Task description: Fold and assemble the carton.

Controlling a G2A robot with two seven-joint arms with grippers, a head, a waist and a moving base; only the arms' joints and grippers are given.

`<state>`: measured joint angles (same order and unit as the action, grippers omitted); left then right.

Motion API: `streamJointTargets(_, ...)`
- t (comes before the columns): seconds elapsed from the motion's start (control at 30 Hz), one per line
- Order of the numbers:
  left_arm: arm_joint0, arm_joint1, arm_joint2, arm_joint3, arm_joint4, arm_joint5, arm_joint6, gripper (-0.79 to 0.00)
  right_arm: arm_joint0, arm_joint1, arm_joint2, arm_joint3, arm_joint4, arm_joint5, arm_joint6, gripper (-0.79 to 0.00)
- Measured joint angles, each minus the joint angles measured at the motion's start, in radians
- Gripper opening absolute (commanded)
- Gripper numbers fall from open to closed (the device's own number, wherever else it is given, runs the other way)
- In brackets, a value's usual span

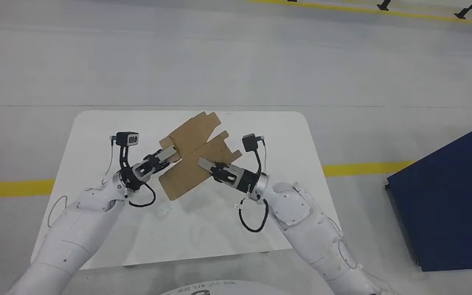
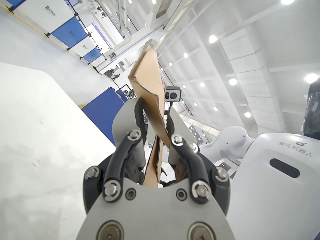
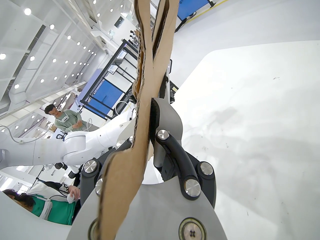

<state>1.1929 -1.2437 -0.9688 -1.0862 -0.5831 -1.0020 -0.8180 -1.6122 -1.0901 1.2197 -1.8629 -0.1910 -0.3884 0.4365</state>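
— Carton: where do we have it?
— Up off the bench, over its middle, between our two arms. Our left pincer is clamped on one side of it and our right pincer on the other. In each wrist view the board runs edge-on between closed jaws.
— Which way does it lie?
— We see it partly flattened, its broad brown face tilted up toward the top camera. Its long axis runs on a diagonal, from the near end by our left arm out to the far end, where the notched flaps point away from us.
— How do we expect it to handle?
— Light, we judge, being corrugated board. It should be stiff across a panel yet ready to hinge at every crease, so the flaps will swing loosely. The cut edges look ragged and would crush under a hard pinch.
— So where do we take hold?
— On a full panel close to a crease, as we judge it, never out on a flap tip. Two opposite holds should let us push the sleeve open; a one-sided hold would likely let it twist.
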Motion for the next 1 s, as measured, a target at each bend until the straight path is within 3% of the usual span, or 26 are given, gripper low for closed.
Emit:
streamJointTargets(0.33, -0.009, -0.003, 0.015, 0.013, 0.012, -0.007, 0.007, -0.785, -0.006, -0.001, -0.006, -0.005, -0.025, -0.001, -0.010, -0.785)
streamJointTargets(0.37, -0.010, -0.003, 0.015, 0.013, 0.013, -0.009, 0.009, -0.785, -0.006, -0.001, -0.006, -0.005, -0.025, 0.000, -0.010, -0.653)
streamJointTargets(0.4, -0.010, -0.003, 0.013, 0.010, 0.013, -0.010, 0.010, -0.785, -0.006, -0.001, -0.006, -0.005, -0.024, 0.001, -0.010, -0.394)
streamJointTargets(0.43, -0.009, -0.003, 0.011, 0.006, 0.011, -0.010, 0.010, -0.785, -0.006, -0.001, -0.005, -0.004, -0.022, 0.003, -0.009, 0.000)
streamJointTargets(0.83, 0.050, 0.022, -0.085, -0.098, -0.038, -0.010, 0.010, -0.785, -0.008, -0.002, 0.015, -0.003, 0.009, 0.015, -0.038, 0.000)
streamJointTargets(1.0, 0.071, 0.025, -0.149, -0.113, 0.046, -0.010, 0.026, -0.785, -0.009, -0.003, 0.019, -0.003, 0.027, 0.017, -0.044, 0.000)
